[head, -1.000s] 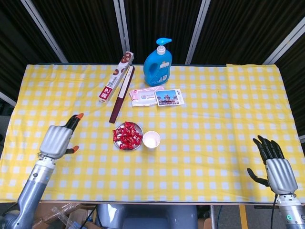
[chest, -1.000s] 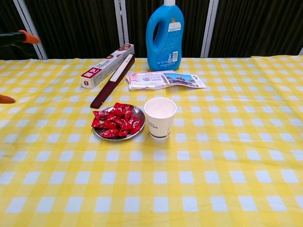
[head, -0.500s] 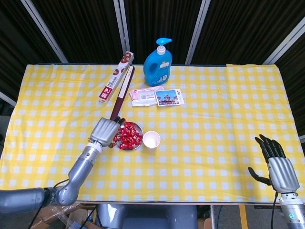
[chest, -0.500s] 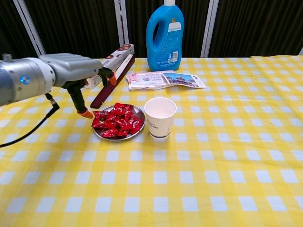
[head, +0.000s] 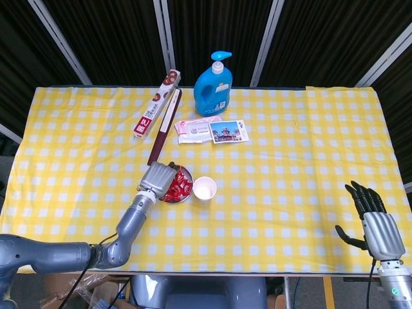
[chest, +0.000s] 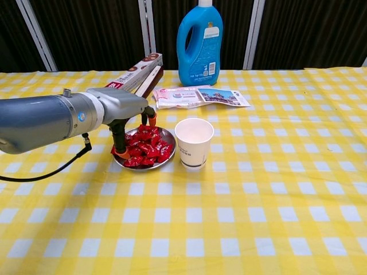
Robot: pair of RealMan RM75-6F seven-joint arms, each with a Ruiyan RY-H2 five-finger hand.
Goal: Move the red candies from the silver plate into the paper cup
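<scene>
The left hand [chest: 127, 112] hung over the left part of the silver plate [chest: 166, 161], its orange-tipped fingers [chest: 152, 119] spread and pointing down into the heap of red candies [chest: 150, 146]; whether it gripped one could not be told. The paper cup [chest: 194, 142] stood just right of the plate. The right hand [head: 374, 221] hung over the near right edge of the table [head: 302, 167], fingers apart, holding nothing.
</scene>
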